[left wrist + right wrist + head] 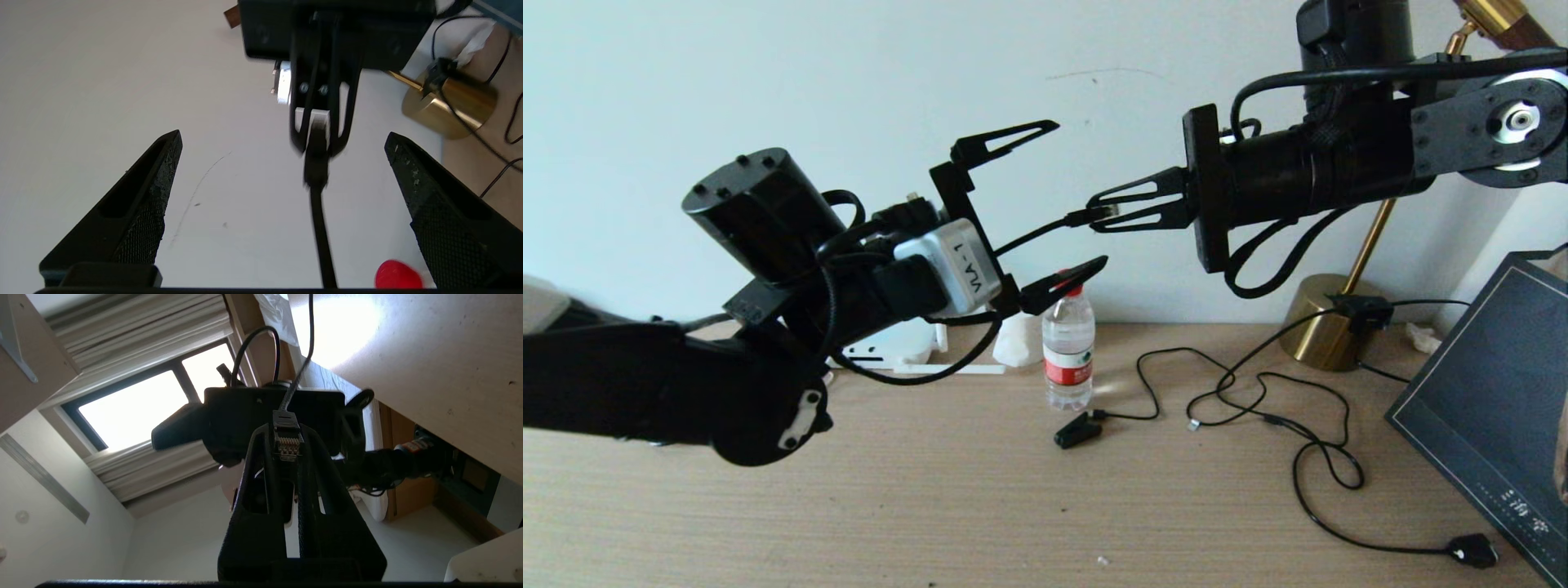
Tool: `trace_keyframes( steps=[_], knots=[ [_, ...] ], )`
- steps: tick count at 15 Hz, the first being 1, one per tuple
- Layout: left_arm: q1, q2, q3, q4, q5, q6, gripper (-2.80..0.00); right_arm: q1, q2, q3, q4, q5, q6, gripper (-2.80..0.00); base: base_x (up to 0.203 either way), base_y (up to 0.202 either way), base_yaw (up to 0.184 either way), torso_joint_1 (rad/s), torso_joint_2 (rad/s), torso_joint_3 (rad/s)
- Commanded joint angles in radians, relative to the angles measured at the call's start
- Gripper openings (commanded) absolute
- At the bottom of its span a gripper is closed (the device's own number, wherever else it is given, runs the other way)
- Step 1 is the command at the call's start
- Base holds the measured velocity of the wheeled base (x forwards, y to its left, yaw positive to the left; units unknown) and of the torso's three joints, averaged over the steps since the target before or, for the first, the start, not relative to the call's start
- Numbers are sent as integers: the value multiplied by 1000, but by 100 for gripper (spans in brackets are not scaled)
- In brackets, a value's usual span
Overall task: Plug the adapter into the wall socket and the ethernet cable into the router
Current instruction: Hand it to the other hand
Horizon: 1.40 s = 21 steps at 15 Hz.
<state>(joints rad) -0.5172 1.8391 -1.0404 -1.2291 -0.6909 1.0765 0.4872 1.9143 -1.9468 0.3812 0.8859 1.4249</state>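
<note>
So the ethernet cable (pixel 1045 230) isn't plugged in yet: the right hand (pixel 1098 211) has its fingers clamped on the plug up in the air, while the left hand (pixel 1054 204) faces it, spread wide and empty. The router (pixel 894 343) sits on the worktop (pixel 980 506) behind the left arm. Can't see the adapter or wall socket, so no idea there.

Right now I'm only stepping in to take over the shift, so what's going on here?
Both arms are raised above the desk. The right tool is shut on the plug end of the ethernet cable, holding it out level toward the left arm. The left tool faces it wide open, its fingers either side of the cable without gripping it. The router sits behind the left arm, mostly hidden; nothing is plugged into it yet.
</note>
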Motion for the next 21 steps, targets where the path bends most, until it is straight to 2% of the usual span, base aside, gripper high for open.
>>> trace_keyframes(
  steps=[1, 6, 15, 21],
  knots=[
    [16, -6, 2, -6, -4, 13, 0, 1, -11, 2, 8, 31, 8, -280, 0, 0, 0, 0, 0, 0],
    [20, -1, 6, -7, -1, 53, 0, 1, -17, 6, 13, 56, 5, -280, 0, 0, 0, 0, 0, 0],
    [17, -9, 46, -7, 5, 48, 0, 7, -16, 13, 13, 58, 0, -280, 0, 0, 0, 0, 0, 0],
    [-23, -18, 46, -6, -1, 48, 0, 8, -15, 16, 48, 58, -32, -280, 0, 0, 0, 0, 0, 0]
  ],
)
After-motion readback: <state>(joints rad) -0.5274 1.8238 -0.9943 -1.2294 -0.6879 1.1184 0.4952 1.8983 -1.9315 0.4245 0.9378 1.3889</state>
